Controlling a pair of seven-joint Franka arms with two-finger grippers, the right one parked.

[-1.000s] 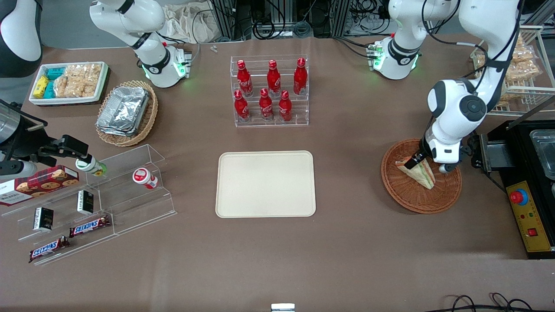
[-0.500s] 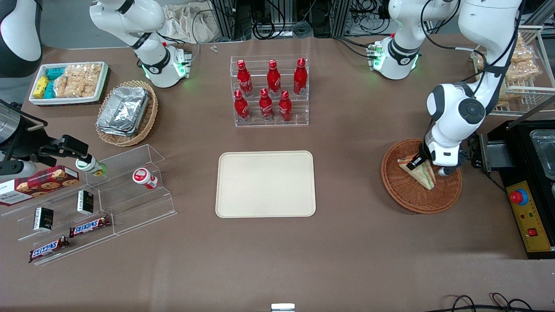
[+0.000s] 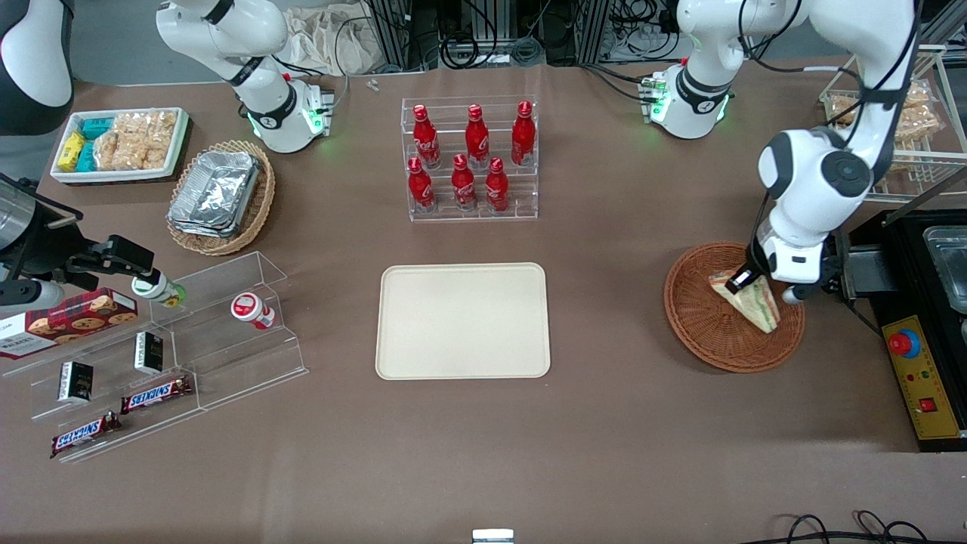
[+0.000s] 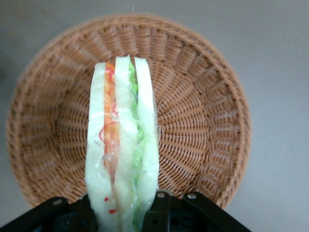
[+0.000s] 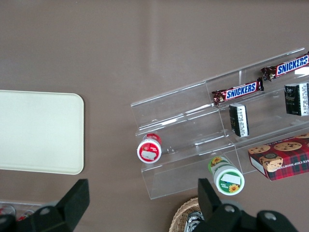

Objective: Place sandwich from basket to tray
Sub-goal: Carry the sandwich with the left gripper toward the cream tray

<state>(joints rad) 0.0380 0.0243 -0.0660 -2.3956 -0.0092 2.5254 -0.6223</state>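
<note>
While the gripper [image 3: 744, 281] is clenched on the sandwich [image 3: 748, 300], held over the basket [image 3: 702, 332], the tray [image 3: 462, 320] lies at nine o'clock on the tabletop, toward the parked arm's end.

A: Where does the front view sit?

B: High up, facing both arms, looking steeply down on the whole surface [image 3: 604, 423]; the tray [image 3: 462, 320] is mid-frame.

A: And the wrist views?

B: The left wrist view looks close down past the end effector [image 4: 120, 212] onto sandwich [image 4: 123, 150] and basket [image 4: 203, 96]. The right wrist view looks down from higher, sharing the tray [image 5: 38, 130] with the front view.
</note>
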